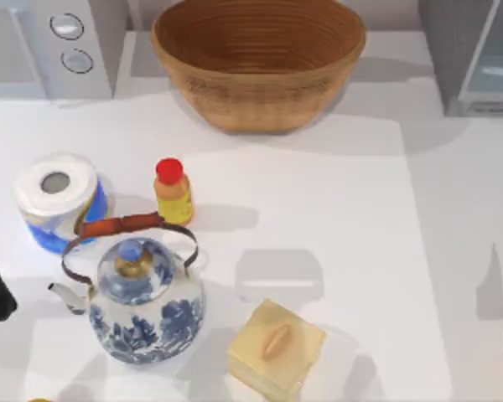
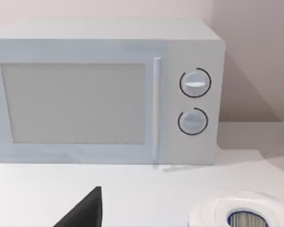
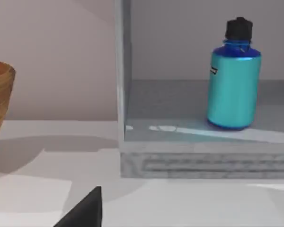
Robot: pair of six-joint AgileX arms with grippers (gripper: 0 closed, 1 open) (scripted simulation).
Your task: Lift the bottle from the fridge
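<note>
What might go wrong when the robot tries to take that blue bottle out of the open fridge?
The bottle stands upright on the fridge floor, tall and narrow, so a sideways nudge might tip it. It sits behind the raised front ledge and beside the frame post, so the arm may knock either while reaching in. The lift also has to clear that ledge, or the base could catch.

A wicker basket (image 1: pixel 258 63) sits at the table's (image 1: pixel 335 209) far middle, a microwave (image 1: pixel 63 46) (two dials) far left. Nearer: paper roll (image 1: pixel 57 197), yellow bottle (image 1: pixel 173 193), blue-and-white kettle (image 1: pixel 142 301), and butter box (image 1: pixel 277 347).
</note>
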